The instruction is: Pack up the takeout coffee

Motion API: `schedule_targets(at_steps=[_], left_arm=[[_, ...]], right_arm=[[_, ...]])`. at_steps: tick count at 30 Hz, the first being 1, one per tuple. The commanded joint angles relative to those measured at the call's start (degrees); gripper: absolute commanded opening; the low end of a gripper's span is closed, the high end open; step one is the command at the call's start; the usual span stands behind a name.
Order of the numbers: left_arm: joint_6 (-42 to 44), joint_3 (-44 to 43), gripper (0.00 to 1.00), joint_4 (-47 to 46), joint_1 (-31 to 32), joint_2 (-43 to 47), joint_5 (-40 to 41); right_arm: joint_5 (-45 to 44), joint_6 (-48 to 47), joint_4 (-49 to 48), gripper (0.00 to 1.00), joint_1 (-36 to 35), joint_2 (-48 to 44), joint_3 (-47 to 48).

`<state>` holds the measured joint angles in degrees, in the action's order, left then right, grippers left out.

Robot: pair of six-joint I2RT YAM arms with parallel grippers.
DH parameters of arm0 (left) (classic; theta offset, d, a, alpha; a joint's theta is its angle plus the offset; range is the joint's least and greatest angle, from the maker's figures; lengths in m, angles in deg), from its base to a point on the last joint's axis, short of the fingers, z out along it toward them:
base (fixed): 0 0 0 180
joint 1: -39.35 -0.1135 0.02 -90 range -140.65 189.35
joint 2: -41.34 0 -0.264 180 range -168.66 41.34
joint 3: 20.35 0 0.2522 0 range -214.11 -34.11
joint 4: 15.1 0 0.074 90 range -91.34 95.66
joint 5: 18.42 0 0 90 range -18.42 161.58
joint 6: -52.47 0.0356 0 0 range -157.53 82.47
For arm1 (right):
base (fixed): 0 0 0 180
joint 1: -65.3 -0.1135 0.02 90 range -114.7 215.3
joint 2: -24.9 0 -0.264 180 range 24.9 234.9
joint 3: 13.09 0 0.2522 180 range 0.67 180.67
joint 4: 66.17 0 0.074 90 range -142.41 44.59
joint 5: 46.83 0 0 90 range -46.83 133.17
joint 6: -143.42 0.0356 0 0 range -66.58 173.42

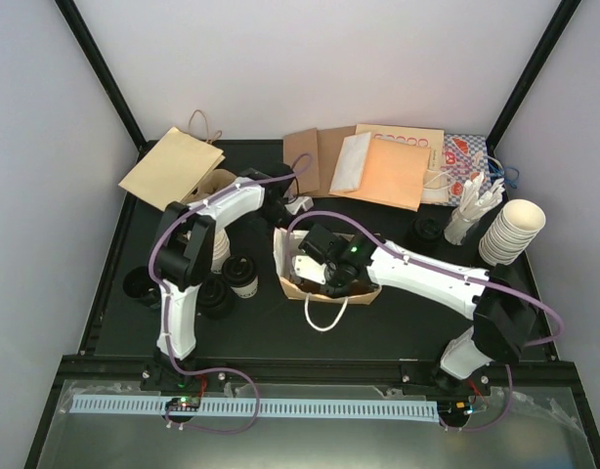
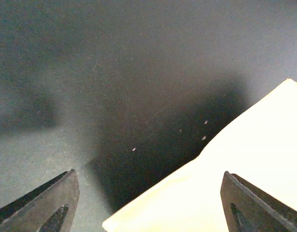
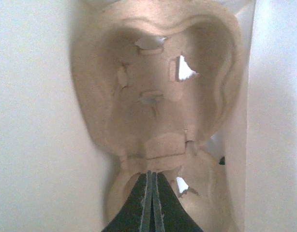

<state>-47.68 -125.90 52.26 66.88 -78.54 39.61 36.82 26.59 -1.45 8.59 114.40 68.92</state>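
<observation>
Closest in, the right gripper [image 3: 151,176] is pinched together on nothing, just before the pulp cup carrier [image 3: 158,96] inside the paper bag [image 1: 285,259]. Left of the bag, a lidded coffee cup [image 1: 243,277] stands on the table [image 1: 378,322] by the left arm, with what looks like a second cup [image 1: 218,297] just beside it. Farther back, the left gripper [image 2: 149,186] hangs spread wide and empty over the bag's edge.

The carrier tray [image 3: 158,96] lies inside the bag [image 1: 290,283]; a lidded cup [image 1: 243,276] stands left of the bag, seemingly just apart.

White arms [image 1: 227,205], black joints [image 1: 188,256], purple cables [image 1: 324,214]
</observation>
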Motion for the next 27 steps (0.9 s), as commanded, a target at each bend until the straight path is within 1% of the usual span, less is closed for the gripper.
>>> schedule_targets(at_steps=[1,3,5,11,17,27], left_arm=[[-0.51,-6.37,0.86,1.61,-1.10,6.95,3.77],[-0.92,-8.77,0.91,2.91,-1.96,9.31,6.13],[-1.24,-10.66,0.98,4.26,-2.92,11.41,8.81],[-1.58,-11.22,0.99,6.17,-5.55,19.95,16.03],[-1.25,-10.87,0.99,9.45,-6.13,27.68,22.63],[-0.34,-1.57,0.99,6.12,-6.17,43.55,28.69]], right_arm=[[3.39,2.61,4.55,0.02,0.00,-2.95,3.08],[3.53,3.16,4.81,0.02,-0.06,-3.74,4.65],[3.35,3.51,5.20,0.02,-0.07,-4.16,5.91],[2.20,6.06,7.80,0.03,0.11,-3.79,9.46],[1.83,8.09,8.41,0.06,0.27,-5.14,11.93],[0.47,9.70,9.65,0.09,0.28,-6.79,15.96]])
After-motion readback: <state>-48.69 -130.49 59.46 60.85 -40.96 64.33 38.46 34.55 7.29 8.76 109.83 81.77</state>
